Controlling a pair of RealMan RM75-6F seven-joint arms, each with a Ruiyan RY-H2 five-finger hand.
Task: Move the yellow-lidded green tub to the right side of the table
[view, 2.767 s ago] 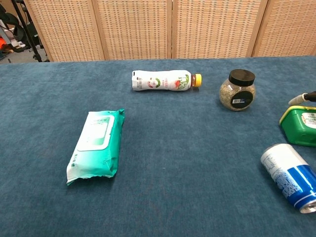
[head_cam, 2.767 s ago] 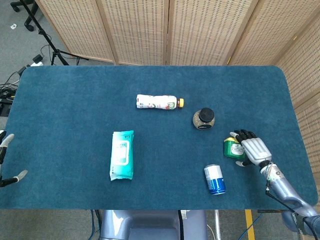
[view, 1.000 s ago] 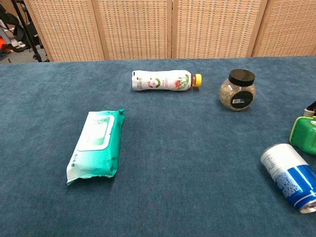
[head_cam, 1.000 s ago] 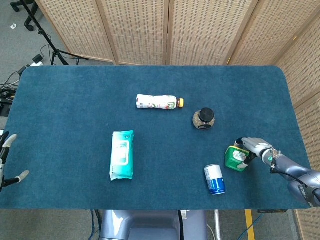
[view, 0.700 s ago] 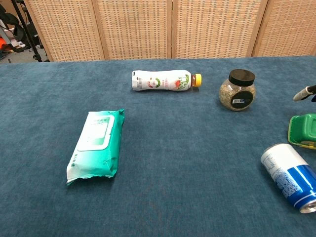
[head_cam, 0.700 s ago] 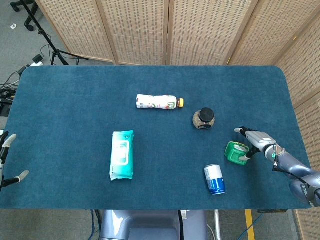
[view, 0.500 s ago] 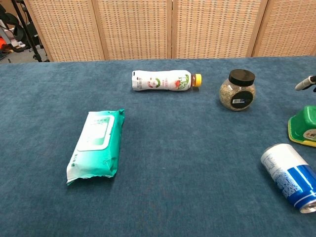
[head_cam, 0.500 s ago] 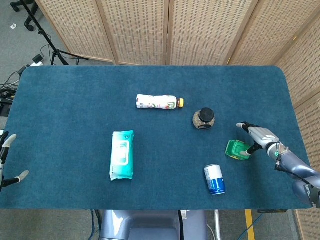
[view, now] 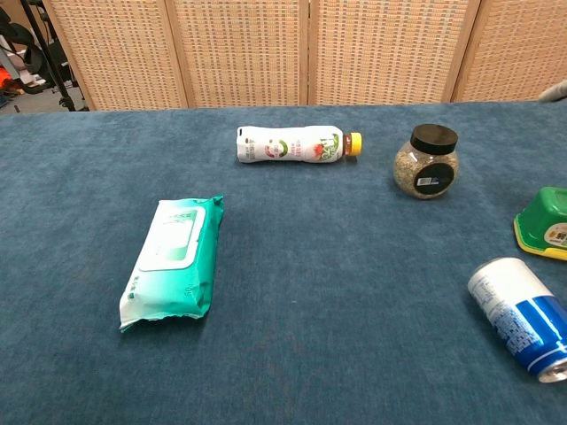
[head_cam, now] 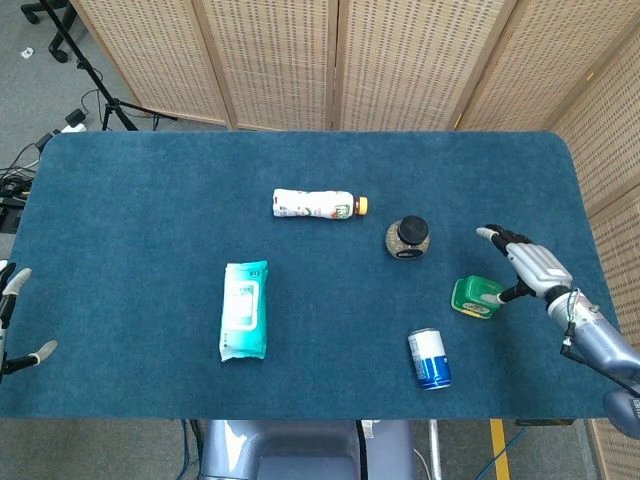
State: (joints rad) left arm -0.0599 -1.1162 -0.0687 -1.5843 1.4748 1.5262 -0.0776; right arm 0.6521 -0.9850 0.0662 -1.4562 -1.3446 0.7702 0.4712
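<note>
A blue cloth-covered table (head_cam: pixel 150 200) fills both views, with woven folding screens (head_cam: pixel 400 60) standing behind its far edge. On the left half lies a teal pack of wet wipes (head_cam: pixel 244 310), flat, its long side running near to far. Toward the far middle, a white drink bottle (head_cam: pixel 314 204) lies on its side, its yellow cap pointing right. At the near right, a blue-and-white can (head_cam: pixel 429 358) also lies on its side.

The right hand (head_cam: pixel 536 267) sits at the right side of the table, fingers spread wide and holding nothing; 1 finger reaches down toward the yellow-lidded green tub (head_cam: pixel 477 297), and from the head view it is not clear whether the tip touches it. The tub rests on the cloth on the right half of the table, just left of that hand, between the can on its near side and a black-lidded glass jar (head_cam: pixel 407 238) on its far left. In the chest view the tub (view: pixel 544 223) appears upside down, its yellow lid against the cloth.

At the near left edge, only the fingertips of the left hand (head_cam: pixel 12 320) show, held apart with nothing between them.
</note>
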